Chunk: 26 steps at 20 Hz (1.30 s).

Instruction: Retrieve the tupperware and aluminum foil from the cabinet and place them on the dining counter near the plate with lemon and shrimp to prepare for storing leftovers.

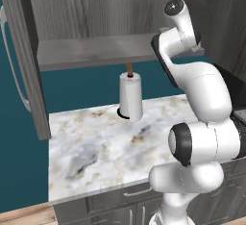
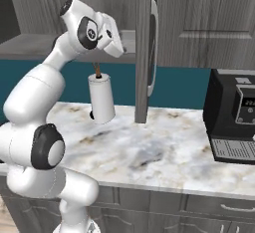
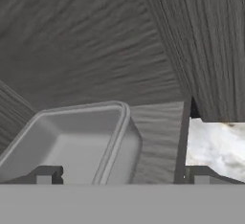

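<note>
Tupperware: we are looking at the light grey, shallow rectangular plastic tupperware with rounded corners (image 3: 72,141), sitting on the grey wood-grain cabinet's inner shelf (image 3: 158,132), open side up and apparently empty.
Tool: our two-finger tool (image 3: 122,175) is hovering just short of the container with its tips spread wide, pinching nothing; one tip is sitting over the tub, the other beyond its right wall.
Handling: we are judging it light, thin-walled, a little flexible and slick.
Hold: we are favouring the near right wall, one tip inside and one outside, squeezing gently.
Bench: the white paper-towel roll (image 1: 130,95) is standing on the marble bench (image 1: 96,147) below.
</note>
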### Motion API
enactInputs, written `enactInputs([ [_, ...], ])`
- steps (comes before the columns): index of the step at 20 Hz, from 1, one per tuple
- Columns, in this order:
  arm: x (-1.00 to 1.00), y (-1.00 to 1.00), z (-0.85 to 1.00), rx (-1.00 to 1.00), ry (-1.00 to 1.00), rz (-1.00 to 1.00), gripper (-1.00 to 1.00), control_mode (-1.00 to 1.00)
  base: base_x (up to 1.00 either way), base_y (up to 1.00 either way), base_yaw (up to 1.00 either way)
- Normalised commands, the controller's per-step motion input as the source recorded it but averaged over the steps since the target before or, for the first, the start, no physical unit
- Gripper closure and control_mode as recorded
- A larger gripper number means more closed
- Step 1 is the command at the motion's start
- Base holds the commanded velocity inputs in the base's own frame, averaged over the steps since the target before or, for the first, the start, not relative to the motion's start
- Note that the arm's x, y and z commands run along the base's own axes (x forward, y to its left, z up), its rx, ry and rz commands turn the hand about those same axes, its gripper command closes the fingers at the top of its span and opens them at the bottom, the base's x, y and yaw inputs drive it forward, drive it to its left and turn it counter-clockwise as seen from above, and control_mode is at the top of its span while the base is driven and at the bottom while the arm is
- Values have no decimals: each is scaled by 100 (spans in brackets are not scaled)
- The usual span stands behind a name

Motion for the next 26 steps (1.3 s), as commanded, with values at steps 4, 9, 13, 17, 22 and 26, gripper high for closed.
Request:
enactInputs([
  [4,39,-1,-8,0,5,0,-100,-100,0,0,0],
  [9,37,-7,-12,0,3,0,-100,-100,0,0,0],
  [13,37,-16,-10,0,0,0,-100,-100,0,0,0],
  [17,36,-18,-13,0,0,0,-100,-100,0,0,0],
  [22,14,-10,-33,0,0,0,-100,-100,0,0,0],
  [26,9,-2,-52,0,0,0,-100,-100,0,0,0],
])
